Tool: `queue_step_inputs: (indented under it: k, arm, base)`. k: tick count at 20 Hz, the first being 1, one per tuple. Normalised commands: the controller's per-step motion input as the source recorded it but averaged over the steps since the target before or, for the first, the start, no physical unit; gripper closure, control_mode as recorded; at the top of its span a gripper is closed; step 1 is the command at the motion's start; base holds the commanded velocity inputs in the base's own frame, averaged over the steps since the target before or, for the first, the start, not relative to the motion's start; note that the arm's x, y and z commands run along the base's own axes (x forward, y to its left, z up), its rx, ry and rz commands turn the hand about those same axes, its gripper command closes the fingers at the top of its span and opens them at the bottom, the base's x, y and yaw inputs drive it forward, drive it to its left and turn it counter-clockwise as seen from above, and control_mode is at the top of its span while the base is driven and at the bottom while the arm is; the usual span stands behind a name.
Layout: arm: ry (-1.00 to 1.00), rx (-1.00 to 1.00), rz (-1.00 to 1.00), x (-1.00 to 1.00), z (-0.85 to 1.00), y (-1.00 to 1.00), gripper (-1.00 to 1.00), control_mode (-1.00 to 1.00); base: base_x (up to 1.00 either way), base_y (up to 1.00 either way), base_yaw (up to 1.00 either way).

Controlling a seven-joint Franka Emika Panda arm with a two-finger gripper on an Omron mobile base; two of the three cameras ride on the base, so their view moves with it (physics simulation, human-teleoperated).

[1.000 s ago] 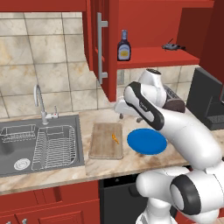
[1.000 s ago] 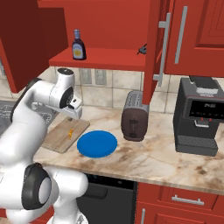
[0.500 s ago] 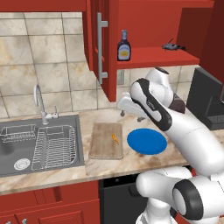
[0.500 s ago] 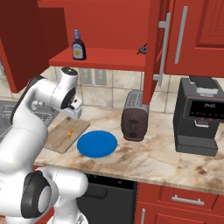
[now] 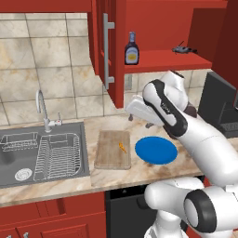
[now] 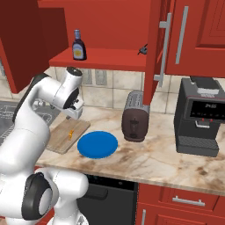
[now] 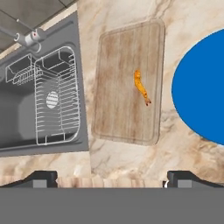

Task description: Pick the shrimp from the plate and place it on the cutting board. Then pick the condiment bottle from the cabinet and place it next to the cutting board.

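Claw: the claw hangs above the tabletop, over the near edge of the cutting board, jaws spread as wide as they go and nothing between them; its two dark fingertips stand far apart at the bottom of the hand view.
Shrimp: the shrimp lies on the cutting board, toward the side that faces the plate, clear of the board's edge.
Cutting board: the cutting board lies flat on the tabletop between the sink and the plate, close to both but touching neither.
Plate: the plate sits flat on the tabletop just beside the board, its blue face bare.
Condiment bottle: the condiment bottle stands upright on the inner shelf of the cabinet, near the shelf's left end as the left base view shows it.
Cabinet: the cabinet is open, its door swung out with the grey bar handle facing the room; a small dark object lies farther along the same shelf.
Sink: the sink holds a wire dish rack.
Other items: a toaster and a coffee machine stand on the tabletop beyond the plate.
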Motion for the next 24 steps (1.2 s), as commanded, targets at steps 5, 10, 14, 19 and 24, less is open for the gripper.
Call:
queue_step_inputs:
  k: [5, 10, 14, 19, 24]
  arm:
    - [0.00, 0.07, 0.00, 0.00, 0.00, 0.00, -1.00, -1.00]
    - [0.00, 0.05, 0.00, 0.00, 0.03, 0.00, -1.00, -1.00]
    - [0.00, 0.03, 0.00, 0.00, 0.08, 0.00, -1.00, -1.00]
    - [-0.03, 0.00, 0.04, 0.00, 0.02, 0.00, -1.00, -1.00]
    - [-0.05, 0.00, 0.09, 0.00, 0.00, 0.00, -1.00, -1.00]
  base:
    - [0.00, 0.00, 0.00]
    - [0.00, 0.00, 0.00]
    - [0.00, 0.00, 0.00]
    - [0.00, 0.00, 0.00]
    - [0.00, 0.00, 0.00]
